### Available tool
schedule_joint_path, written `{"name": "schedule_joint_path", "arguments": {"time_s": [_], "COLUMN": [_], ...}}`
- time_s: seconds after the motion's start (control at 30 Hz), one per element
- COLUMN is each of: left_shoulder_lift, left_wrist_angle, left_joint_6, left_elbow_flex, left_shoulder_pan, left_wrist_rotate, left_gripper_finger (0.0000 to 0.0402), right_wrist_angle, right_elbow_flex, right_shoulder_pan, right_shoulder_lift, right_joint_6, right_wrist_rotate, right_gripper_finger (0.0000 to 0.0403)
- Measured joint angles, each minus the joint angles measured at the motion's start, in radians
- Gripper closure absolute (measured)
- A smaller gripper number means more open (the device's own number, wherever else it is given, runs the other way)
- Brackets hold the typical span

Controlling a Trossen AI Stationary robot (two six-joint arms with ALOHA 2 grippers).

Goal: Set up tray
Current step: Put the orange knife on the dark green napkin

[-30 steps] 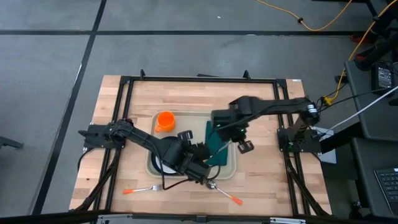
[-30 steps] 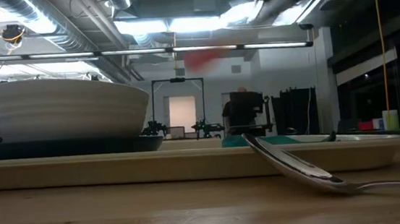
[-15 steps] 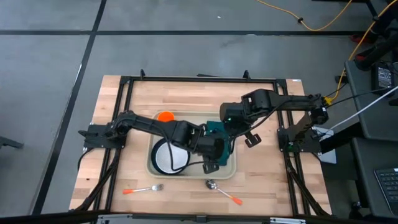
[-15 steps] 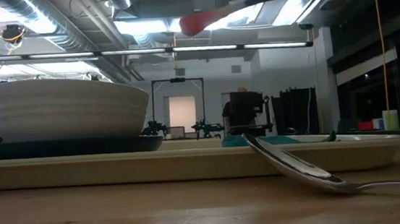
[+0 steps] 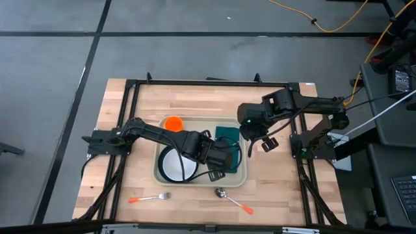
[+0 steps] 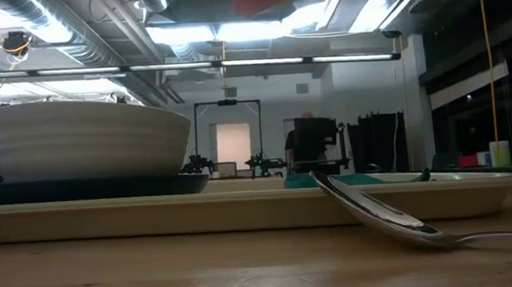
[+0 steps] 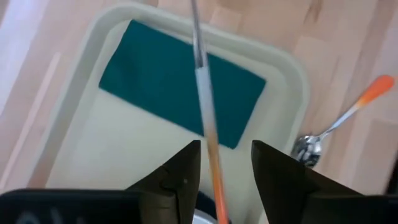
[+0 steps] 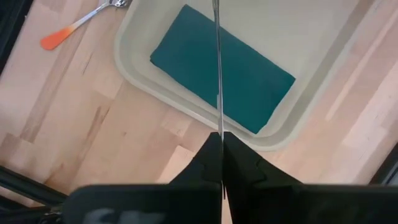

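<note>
two grippers are sharing one knife (image 7: 205, 118) above the tray (image 5: 237, 180), mid-table; a handover seems underway; right gripper (image 8: 219, 158) is pinching the blade, closed on it; left gripper (image 7: 224, 165) is bracketing the handle, fingers apart; next, one must release, then laying it by the napkin (image 5: 227, 132).

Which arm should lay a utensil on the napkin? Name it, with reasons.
Right, probably: the right gripper has its jaws shut on a thin metal utensil over the napkin; the left gripper has jaws apart around an orange-handled utensil.
</note>
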Motion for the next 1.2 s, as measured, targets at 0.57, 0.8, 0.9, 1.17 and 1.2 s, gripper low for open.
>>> {"name": "schedule_joint_path", "arguments": {"time_s": [0.57,0.8,0.9,1.17,1.2], "left_shoulder_lift": [0.005,0.005,0.005,0.005,0.005], "left_wrist_angle": [-0.02,-0.018,0.004,0.005,0.005], "left_joint_6": [-0.052,-0.057,-0.065,-0.108,-0.111], "left_elbow_flex": [-0.074,-0.074,-0.074,-0.073,-0.073], "left_shoulder_pan": [0.001,0.002,0.002,0.002,0.001], "left_wrist_rotate": [-0.005,-0.004,0.008,0.009,0.009], "left_gripper_finger": [0.0388,0.0393,0.0393,0.0393,0.0393], "right_wrist_angle": [-0.005,-0.005,-0.003,0.001,0.0], "right_elbow_flex": [0.0,0.0,0.0,0.0,0.0], "right_shoulder_pan": [0.0,-0.001,-0.008,-0.044,-0.05], "right_shoulder_lift": [-0.002,-0.002,-0.014,-0.087,-0.101], "right_joint_6": [0.002,0.029,0.051,0.108,0.114], "right_wrist_rotate": [-0.001,0.0,0.011,0.023,0.026], "right_gripper_finger": [0.0401,0.0388,0.0372,0.0356,0.0356]}}
